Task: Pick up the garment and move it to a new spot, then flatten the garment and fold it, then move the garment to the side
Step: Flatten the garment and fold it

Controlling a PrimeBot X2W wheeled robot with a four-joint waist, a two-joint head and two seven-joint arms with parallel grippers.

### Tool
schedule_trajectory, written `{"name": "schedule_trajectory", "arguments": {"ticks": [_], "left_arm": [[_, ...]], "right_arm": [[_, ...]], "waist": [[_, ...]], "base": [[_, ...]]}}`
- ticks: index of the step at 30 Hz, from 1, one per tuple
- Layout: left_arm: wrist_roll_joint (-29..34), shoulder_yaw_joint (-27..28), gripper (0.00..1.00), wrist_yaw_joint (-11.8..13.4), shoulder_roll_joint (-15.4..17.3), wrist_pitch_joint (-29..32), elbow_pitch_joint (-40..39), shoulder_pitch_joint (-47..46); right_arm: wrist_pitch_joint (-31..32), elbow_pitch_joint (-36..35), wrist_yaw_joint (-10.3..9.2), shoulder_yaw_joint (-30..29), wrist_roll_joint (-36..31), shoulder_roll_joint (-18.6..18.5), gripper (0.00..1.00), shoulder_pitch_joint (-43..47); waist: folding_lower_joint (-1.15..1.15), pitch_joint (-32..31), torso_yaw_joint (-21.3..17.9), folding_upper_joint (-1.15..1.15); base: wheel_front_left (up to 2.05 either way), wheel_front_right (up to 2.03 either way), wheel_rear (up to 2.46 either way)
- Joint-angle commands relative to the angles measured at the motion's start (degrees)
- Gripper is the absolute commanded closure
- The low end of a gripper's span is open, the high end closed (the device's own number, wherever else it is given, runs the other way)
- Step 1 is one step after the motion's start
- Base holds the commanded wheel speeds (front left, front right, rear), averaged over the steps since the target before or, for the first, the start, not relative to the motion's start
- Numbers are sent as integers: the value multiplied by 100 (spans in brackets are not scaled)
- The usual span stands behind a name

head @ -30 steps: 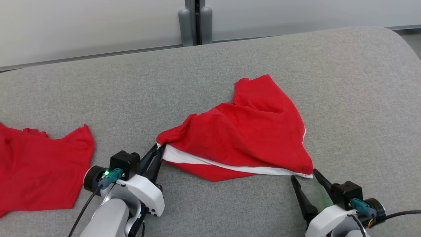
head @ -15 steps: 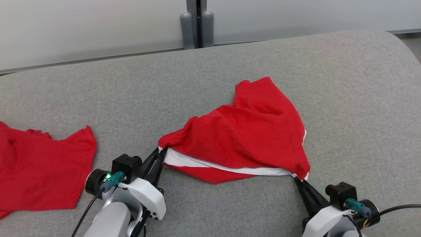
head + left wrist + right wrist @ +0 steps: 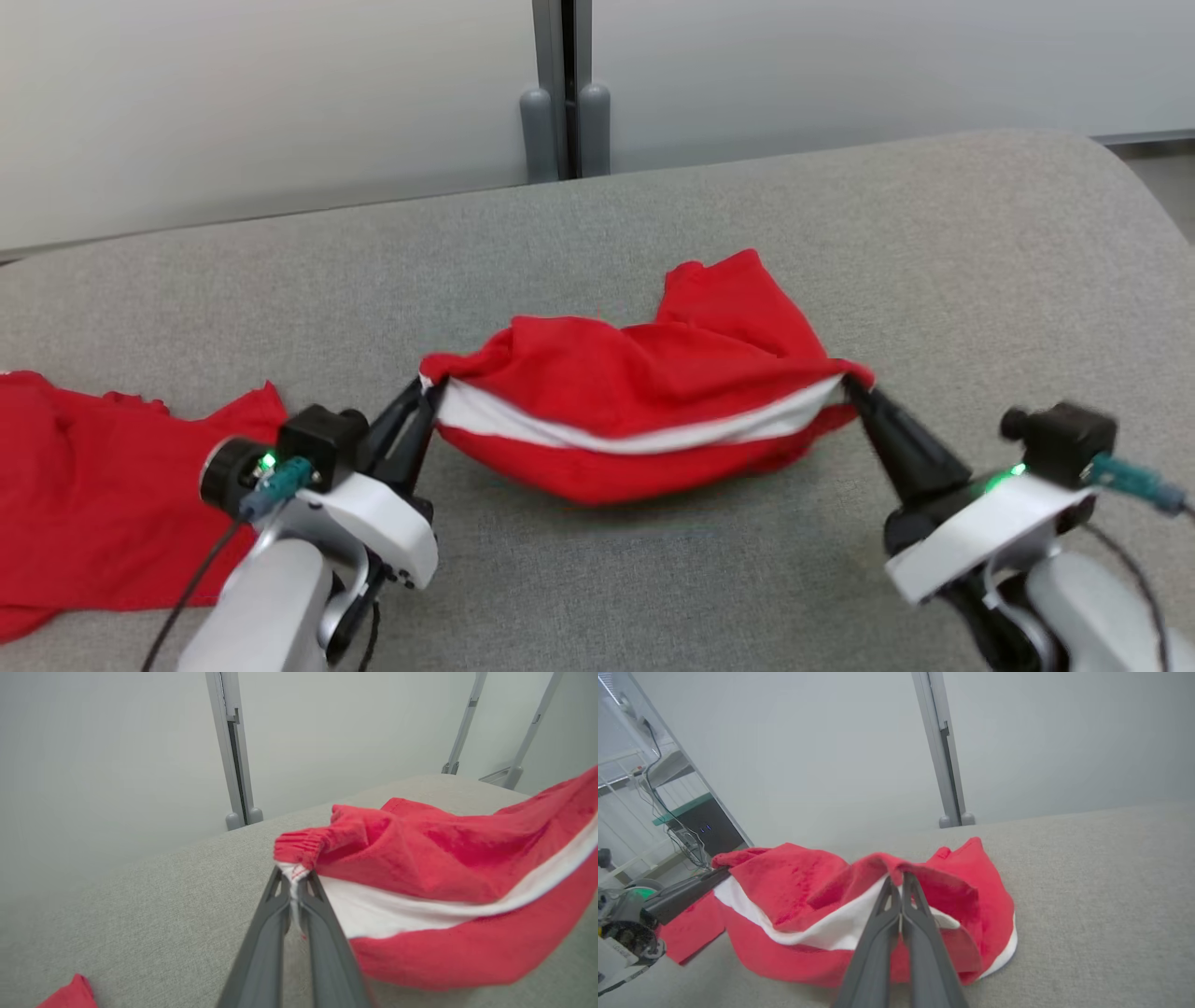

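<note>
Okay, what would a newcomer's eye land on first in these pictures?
The bright red, white-banded garment hangs sagging over the middle of the grey padded surface. The left gripper and right gripper are each shut on one end of it. A second red cloth lies flat at the far left.

grey surface (image 3: 1008,280) lies open right of the garment (image 3: 635,392); another red cloth (image 3: 103,504) occupies the left.

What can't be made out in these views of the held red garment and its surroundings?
- Head view: the second red cloth is cut off by the left edge, so its full shape is unknown.
- All views: the held garment is bunched; its own folds hide its type and far part.
- Right wrist view: the equipment at the left is blurred and too small to identify.
</note>
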Motion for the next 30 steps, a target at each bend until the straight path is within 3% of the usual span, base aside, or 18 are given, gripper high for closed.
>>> {"name": "schedule_trajectory", "arguments": {"ticks": [1, 5, 11, 19, 25, 30], "left_arm": [[-70, -3, 100, -8, 64, 35, -103, -133], [-304, -21, 100, -8, 274, 281, -519, -339], [-776, 298, 100, 42, 417, 675, -1456, -655], [-1131, 750, 100, 417, 450, 977, -2684, -779], [-1275, 833, 100, 655, 448, 1202, -3544, -510], [-1451, 932, 100, 792, 417, 1336, -3907, -376]], "right_arm": [[51, -119, -2, -39, 167, -129, 100, -98], [101, -501, -2, -170, 617, -396, 100, -466], [-20, -623, -1, -607, 507, -434, 100, -1044], [106, -910, -2, -1288, -433, -205, 100, -1456], [488, -1568, -2, -1819, -1123, 141, 100, -1194], [825, -1833, -2, -2133, -1329, 262, 100, -979]], "waist": [[0, -121, -11, 0], [0, -368, -4, 0], [0, -632, 20, 0], [0, -798, 29, 0], [0, -882, 31, 0], [0, -809, 10, 0]], "base": [[0, 0, 0], [0, 0, 0], [0, 0, 0], [0, 0, 0], [0, 0, 0], [0, 0, 0]]}}
